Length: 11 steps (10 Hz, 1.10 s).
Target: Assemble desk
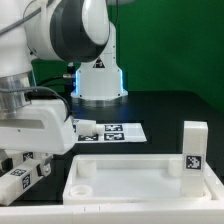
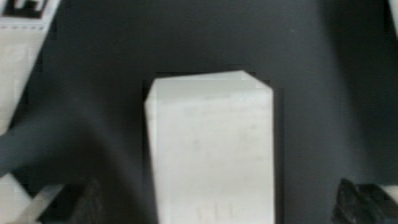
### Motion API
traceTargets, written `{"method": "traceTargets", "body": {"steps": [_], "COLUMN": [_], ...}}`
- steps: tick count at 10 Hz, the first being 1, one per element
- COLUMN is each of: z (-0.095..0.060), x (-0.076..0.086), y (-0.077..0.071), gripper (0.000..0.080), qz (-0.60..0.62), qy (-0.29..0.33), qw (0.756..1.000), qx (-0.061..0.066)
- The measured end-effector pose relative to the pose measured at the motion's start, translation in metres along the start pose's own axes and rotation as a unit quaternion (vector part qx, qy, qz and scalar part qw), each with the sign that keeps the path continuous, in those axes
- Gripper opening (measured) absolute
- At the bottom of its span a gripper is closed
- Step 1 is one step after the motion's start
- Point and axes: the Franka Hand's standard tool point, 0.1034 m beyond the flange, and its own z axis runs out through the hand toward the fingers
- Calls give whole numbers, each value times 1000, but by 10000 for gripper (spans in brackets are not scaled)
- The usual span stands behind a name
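Your gripper (image 2: pixel 199 200) stands with its jaws wide apart and nothing in them. In the wrist view, one fingertip shows on each side of a white square-section leg (image 2: pixel 210 140), and bare dark table (image 2: pixel 89 100) shows between each tip and the leg's sides. You straddle it without touching.

In the exterior view you are working at the table's near corner on the exterior view's left. There the loose legs (image 1: pixel 16 182) with black-and-white tags lie under the gripper. The tabletop (image 1: pixel 130 182) lies rim-up along the table's near edge. One fitted leg (image 1: pixel 193 150) stands upright in its corner on the exterior view's right. The marker board (image 1: pixel 105 130) lies beyond the tabletop, toward the robot base (image 1: pixel 100 82).

The step in hand looks like the pick of the next leg. The gaps on both sides look roughly even, so hold that centring as you descend. Go low enough that the pads meet the two flat opposite faces squarely, not the edges; smooth plastic gripped on a corner will likely twist. Leave free whichever end must enter the tabletop. I cannot tell from here how close the neighbouring legs lie, so check that neither fingertip comes down on one. Close firmly, then lift straight up before swinging toward an open corner.
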Motion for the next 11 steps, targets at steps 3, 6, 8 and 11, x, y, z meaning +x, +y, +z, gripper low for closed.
{"method": "traceTargets", "body": {"steps": [3,6,8,11], "z": [2,2,-6,-38], "x": [0,0,-2,-44], "y": [0,0,-2,-27], "gripper": [458,283,283,283], "qz": [0,0,3,46], "qy": [2,2,0,-7], "qw": [1000,1000,1000,999], "qx": [-1,-1,4,19]}}
